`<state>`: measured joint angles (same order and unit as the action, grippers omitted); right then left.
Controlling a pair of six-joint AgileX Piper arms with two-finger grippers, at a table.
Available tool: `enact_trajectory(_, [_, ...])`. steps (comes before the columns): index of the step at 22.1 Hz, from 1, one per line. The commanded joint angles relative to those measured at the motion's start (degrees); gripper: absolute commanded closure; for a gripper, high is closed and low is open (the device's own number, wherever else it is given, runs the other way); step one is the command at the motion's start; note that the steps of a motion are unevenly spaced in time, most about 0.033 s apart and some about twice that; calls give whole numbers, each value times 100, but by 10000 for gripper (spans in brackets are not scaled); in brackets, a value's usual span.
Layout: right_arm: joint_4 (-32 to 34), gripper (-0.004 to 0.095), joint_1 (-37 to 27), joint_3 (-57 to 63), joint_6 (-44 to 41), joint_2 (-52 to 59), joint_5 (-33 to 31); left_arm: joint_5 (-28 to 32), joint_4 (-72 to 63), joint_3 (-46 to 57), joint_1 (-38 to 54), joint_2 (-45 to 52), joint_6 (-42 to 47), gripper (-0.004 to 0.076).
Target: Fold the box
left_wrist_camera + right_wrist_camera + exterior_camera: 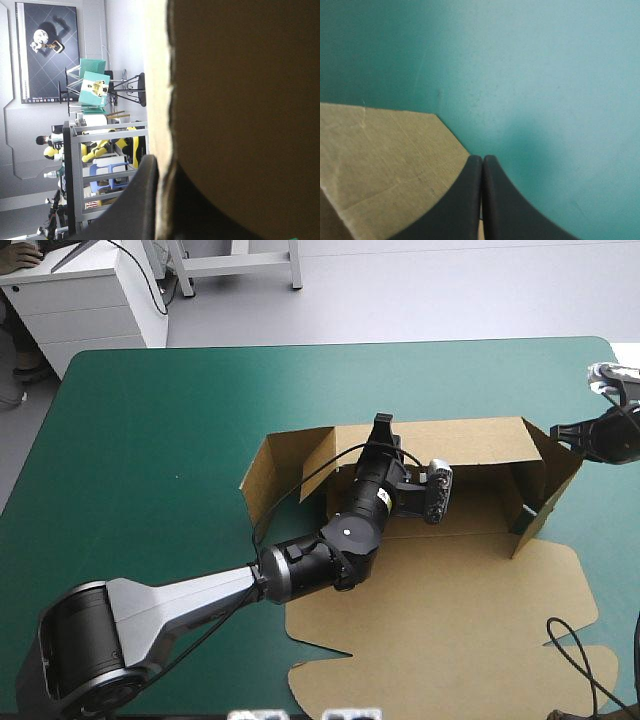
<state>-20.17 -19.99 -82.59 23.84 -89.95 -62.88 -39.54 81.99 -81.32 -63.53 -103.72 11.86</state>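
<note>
Half-built box (450, 600), left end effector (383, 424) clamping its wall, right end effector (482, 159) seemingly closed

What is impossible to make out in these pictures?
High view: the left arm hides part of the floor of the box.
Left wrist view: the box board fills the right half of the picture and hides the inside.
Right wrist view: only one box corner shows; whether the right gripper touches it is unclear.

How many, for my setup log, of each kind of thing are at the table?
Brown box: 1
Grippers: 2 (left gripper, right gripper)
Total: 3
</note>
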Motion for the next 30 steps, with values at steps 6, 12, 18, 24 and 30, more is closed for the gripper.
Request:
enact_trajectory(6, [-127, 927, -52, 855, 228, 1005, 613, -176, 179, -121, -19, 287, 100, 731])
enact_trajectory(12, [-248, 910, -52, 1813, 641, 1998, 755, -168, 179, -121, -19, 287, 100, 731])
enact_trajectory(18, [-396, 519, -52, 2288, 560, 2577, 743, -168, 94, -121, -19, 287, 116, 731])
enact_trajectory(24, [-664, 471, -52, 2288, 439, 2567, 116, -214, -124, -121, -19, 287, 116, 731])
enact_trajectory(30, [-1133, 471, -52, 2288, 439, 2567, -276, -214, -87, -121, -19, 287, 116, 731])
